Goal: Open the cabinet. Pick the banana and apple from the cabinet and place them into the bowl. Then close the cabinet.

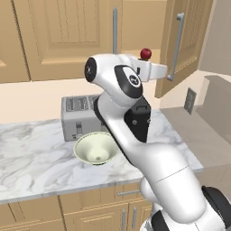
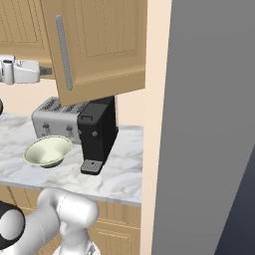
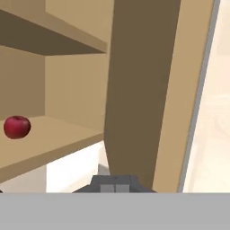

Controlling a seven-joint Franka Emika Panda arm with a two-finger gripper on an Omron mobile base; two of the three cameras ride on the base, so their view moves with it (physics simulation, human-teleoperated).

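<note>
The cabinet's right door stands swung open, its silver bar handle facing out; the left door is shut. The dark-red apple sits on the cabinet's lower shelf, left of the open door, and the hand view has the apple at far left. My gripper is shut with nothing in it, just below shelf height at the open door's inner side. Its tips are pressed together. The pale bowl rests empty on the marble counter below. The banana is out of view.
A silver toaster stands behind the bowl, with a black coffee machine to its right. A tall grey wall closes off the right side. The open door overhangs the counter.
</note>
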